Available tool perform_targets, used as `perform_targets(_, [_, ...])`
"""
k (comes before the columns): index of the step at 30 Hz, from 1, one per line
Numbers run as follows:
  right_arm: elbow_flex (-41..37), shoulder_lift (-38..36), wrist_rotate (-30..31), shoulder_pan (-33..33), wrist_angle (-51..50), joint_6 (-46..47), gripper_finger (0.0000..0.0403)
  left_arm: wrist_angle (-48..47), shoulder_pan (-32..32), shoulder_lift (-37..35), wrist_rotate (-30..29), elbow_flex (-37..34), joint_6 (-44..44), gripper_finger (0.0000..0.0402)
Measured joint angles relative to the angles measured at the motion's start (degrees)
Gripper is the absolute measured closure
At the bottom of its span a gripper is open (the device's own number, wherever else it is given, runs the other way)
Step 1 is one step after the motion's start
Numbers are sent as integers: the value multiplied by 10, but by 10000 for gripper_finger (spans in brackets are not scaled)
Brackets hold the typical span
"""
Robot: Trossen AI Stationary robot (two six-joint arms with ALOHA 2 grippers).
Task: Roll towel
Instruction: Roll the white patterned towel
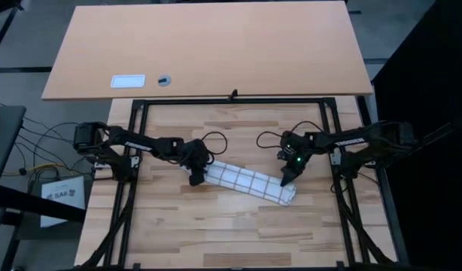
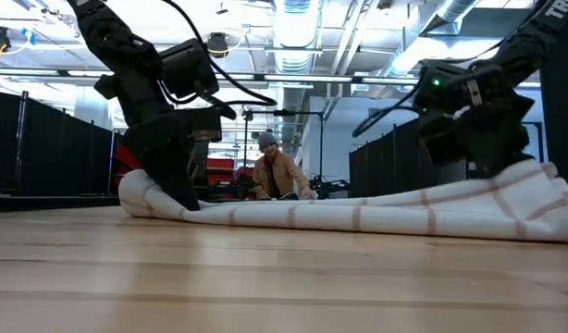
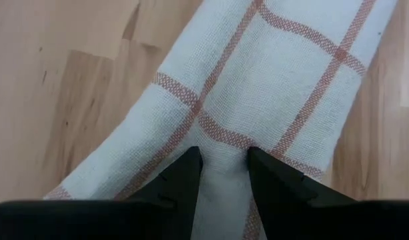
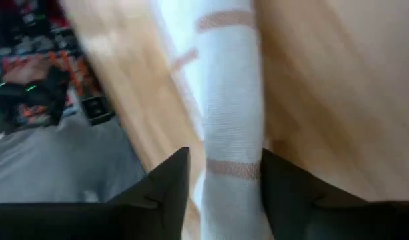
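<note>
Towel (image 1: 248, 181) lay as a long narrow band across the middle of the slatted wooden worktop (image 1: 216, 233), running diagonally in the high view: left end nearer the far side, right end nearer the near side. Appeared folded or partly rolled along its length; not resolved which from overhead. White cloth, thin brown-orange check lines.

Left pincer (image 1: 195, 178) sat at the towel's left end. In the left wrist view, left pincer (image 3: 223, 167) part open over a raised ridge of cloth, both fingers (image 3: 181, 177) pressed against the fabric with the ridge between them. Low view showed the left pincer (image 2: 180, 196) down at worktop level, the towel (image 2: 358, 215) edge curling up around its base.

Right pincer (image 1: 288, 178) sat at the towel's right end. In the right wrist view, right pincer (image 4: 221, 177) straddled the narrow band of towel (image 4: 228, 100), one finger on either side; cloth appeared not yet gripped, though blurred. Low view showed the right pincer (image 2: 474, 139) above the lifted right end of the cloth, which rose off the worktop (image 2: 265, 277) there.

Beyond the frame, on a lighter board (image 1: 216, 45): small white card (image 1: 128, 81) and a small round dark item (image 1: 164, 80) beside it. Person (image 2: 277, 171) seated in the room behind, seen in the low view.
</note>
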Motion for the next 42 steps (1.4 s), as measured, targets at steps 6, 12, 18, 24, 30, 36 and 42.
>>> perform_targets(6, [36,-25,1,-48,-47,-50,215,20,0,0,0,-26,-9,286])
perform_targets(12, [77,-62,18,13,45,46,216,27,0,0,0,-31,-23,286])
perform_targets(18, [78,-15,96,153,39,73,231,24,1,-14,1,-32,-30,286])
perform_targets(24, [59,27,149,153,10,68,233,12,2,-28,1,-33,-42,286])
perform_targets(30, [50,68,149,106,3,2,234,-3,-16,-45,0,-34,-106,286])
perform_targets(36, [49,74,132,39,-2,-62,234,-5,-57,-46,-10,-34,-160,286])
perform_targets(42, [55,71,123,-17,-27,-118,234,-15,-72,-46,-47,-32,-165,286])
